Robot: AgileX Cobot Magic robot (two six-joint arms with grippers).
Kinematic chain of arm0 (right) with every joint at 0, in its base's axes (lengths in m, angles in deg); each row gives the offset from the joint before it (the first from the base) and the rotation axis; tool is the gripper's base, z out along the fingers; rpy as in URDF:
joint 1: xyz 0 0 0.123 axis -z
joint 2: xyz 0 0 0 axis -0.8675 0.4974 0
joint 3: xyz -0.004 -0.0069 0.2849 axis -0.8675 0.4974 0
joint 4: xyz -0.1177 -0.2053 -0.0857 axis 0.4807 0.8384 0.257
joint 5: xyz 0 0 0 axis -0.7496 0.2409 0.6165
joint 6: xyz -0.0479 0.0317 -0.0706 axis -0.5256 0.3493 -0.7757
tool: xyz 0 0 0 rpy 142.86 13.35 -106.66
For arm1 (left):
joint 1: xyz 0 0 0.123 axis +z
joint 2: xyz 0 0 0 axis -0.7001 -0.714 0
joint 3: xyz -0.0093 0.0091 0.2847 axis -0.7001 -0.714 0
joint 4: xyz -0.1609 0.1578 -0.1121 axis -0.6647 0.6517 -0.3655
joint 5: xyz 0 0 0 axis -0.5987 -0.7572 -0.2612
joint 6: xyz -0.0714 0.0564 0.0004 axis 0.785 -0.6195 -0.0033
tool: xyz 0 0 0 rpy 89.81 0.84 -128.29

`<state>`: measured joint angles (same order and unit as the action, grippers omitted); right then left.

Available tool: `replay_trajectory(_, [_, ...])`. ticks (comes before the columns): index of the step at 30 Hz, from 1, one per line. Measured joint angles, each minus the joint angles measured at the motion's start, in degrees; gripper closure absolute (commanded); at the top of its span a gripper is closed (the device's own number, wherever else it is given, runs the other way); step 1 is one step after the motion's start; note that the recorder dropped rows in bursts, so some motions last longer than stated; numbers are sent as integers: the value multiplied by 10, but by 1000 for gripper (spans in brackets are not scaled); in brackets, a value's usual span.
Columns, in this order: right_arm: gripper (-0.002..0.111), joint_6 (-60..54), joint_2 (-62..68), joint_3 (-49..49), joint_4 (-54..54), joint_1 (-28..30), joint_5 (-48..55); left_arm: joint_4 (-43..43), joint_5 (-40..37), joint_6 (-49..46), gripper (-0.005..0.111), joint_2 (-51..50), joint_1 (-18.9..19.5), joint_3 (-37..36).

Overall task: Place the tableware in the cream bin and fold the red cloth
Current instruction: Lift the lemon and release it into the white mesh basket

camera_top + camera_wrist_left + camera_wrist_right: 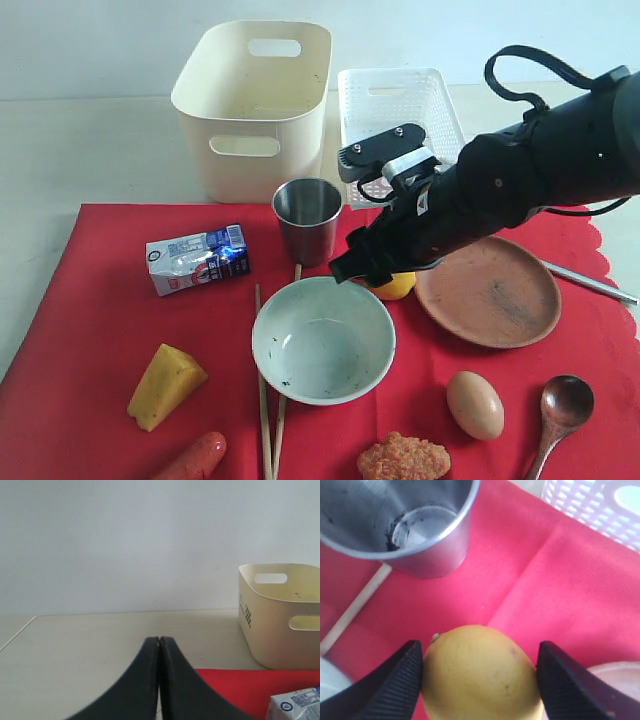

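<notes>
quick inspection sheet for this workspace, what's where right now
surface: pale table; red cloth spread flat, unfolded
job's things: cream bin looks empty; steel cup, bowl, plate, spoon, chopsticks, knife all outside it
clutter: lattice basket, milk carton, yellow wedge, sausage, egg, fried piece, lemon
grippers: left gripper shut, empty; right gripper, jaws flanking the lemon, grip unclear
cables: black loop on the right arm
surroundings: plain wall, nothing else seen
</notes>
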<state>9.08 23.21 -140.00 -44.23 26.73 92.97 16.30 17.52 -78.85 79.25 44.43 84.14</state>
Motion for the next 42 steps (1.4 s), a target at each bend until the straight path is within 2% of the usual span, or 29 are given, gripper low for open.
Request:
replay_trajectory(14, [107, 7, -165, 0, 40, 2, 36, 0, 0, 0, 104, 0, 0, 0])
replay_trajectory(22, [107, 14, -191, 0, 52, 69, -35, 0, 0, 0, 104, 0, 0, 0])
replay_trajectory(30, [107, 16, -98, -21, 41, 94, -247, 0, 0, 0, 104, 0, 0, 0])
replay_trajectory(38, [106, 16, 59, -123, -24, 116, -258, 0, 0, 0, 104, 0, 0, 0])
replay_trajectory(40, [101, 13, 82, -131, -46, 119, -253, 0, 0, 0, 104, 0, 0, 0])
replay_trajectory(42, [90, 10, 94, -135, -52, 119, -251, 0, 0, 0, 104, 0, 0, 0])
